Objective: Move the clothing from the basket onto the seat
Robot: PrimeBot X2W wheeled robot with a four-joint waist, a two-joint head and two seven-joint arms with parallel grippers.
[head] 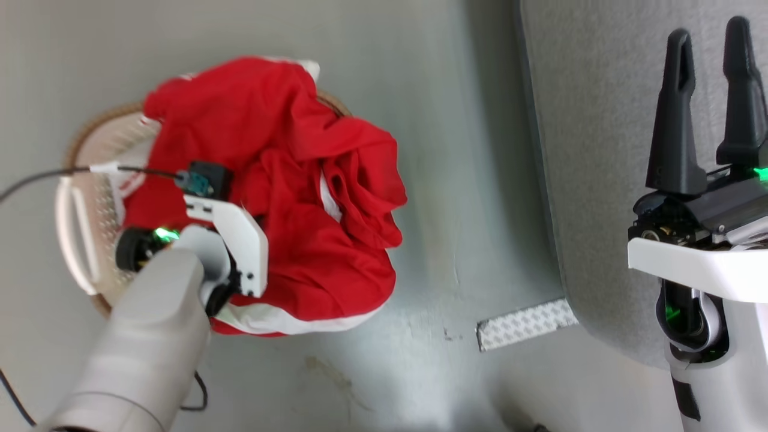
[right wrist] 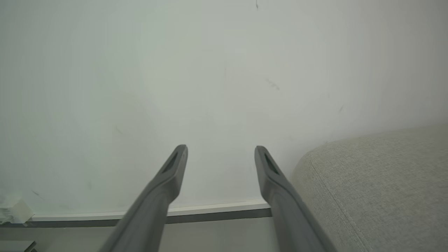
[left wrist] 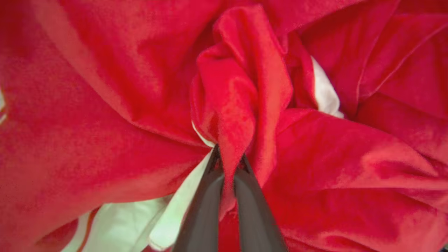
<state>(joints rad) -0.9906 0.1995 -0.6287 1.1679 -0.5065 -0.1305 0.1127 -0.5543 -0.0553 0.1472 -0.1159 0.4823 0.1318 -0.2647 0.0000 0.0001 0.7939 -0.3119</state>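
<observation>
Closest to us, in the left wrist view, the left gripper [left wrist: 229,159] has its two dark fingers [left wrist: 203,210] pressed together on a raised fold of the clothing [left wrist: 105,105]. The red fabric is pinched between the tips and bunches up just beyond them. A white panel of the garment shows beside the left finger, and more red cloth lies all around the grip.

From the head view we see the left arm reaching down onto the clothing [head: 300,180], with its wrist over the left part of the heap. The garment lies piled in the basket [head: 90,129]. It covers most of the opening and spills over the right and near rims, while the perforated cream wall and one handle show on the left. A thin black cable [head: 36,177] runs from the wrist across the basket's left edge.

The right gripper [head: 708,29] is at our upper right with its fingers spread and nothing between them. It is well apart from the clothing.

The basket stands on a pale grey floor [head: 456,180]. A white textured strip [head: 525,324] lies on it, touching the corner of the seat [head: 600,150], which fills the right side, well apart from the basket.

In the right wrist view we see the parted fingers of the right gripper [right wrist: 220,148] point at a pale wall [right wrist: 224,70]. The seat's rounded grey edge [right wrist: 378,182] lies just beside the right finger.
</observation>
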